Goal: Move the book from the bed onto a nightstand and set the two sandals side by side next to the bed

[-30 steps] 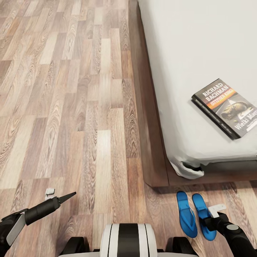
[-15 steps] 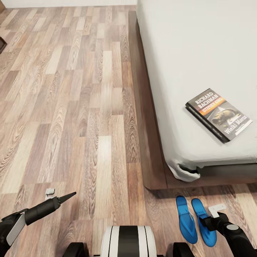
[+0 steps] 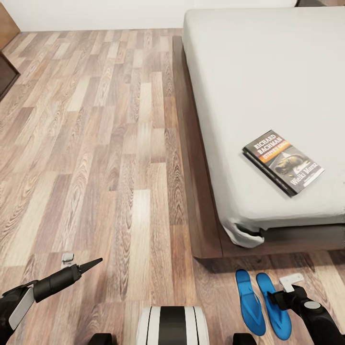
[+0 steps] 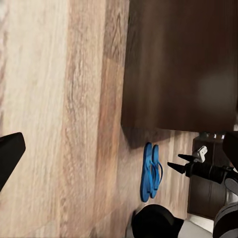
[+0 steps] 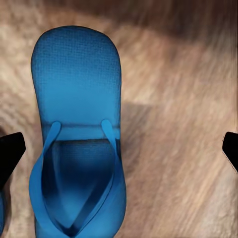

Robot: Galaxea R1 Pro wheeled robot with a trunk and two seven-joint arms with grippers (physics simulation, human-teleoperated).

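Note:
The book [image 3: 282, 162], dark with an orange band, lies flat on the bed [image 3: 268, 76] near its foot corner. The two sandals [image 3: 250, 302] [image 3: 274, 306], bright blue, lie side by side on the floor just beyond the bed's corner. My right gripper [image 3: 283, 290] hovers open above the right sandal [image 5: 77, 148], with its fingertips [image 5: 10, 153] spread far apart either side of it. Out over bare floor at the left, my left gripper [image 3: 82, 261] is open and holds nothing. The pair [image 4: 151, 171] also shows below the bed frame [image 4: 178, 64]. A sliver of a nightstand shows at the top right, beyond the bed.
Wood-plank floor [image 3: 110, 143] stretches wide to the left of the bed. A dark brown cabinet edge [image 3: 7, 72] stands at the far left, by a pale wall [image 3: 96, 14]. My own base [image 3: 172, 326] is at the bottom.
The whole picture has slid downward, so the camera has lifted its look: more of the bed, the far wall and the cabinet edge show. Both arms, the book and the sandals stay put.

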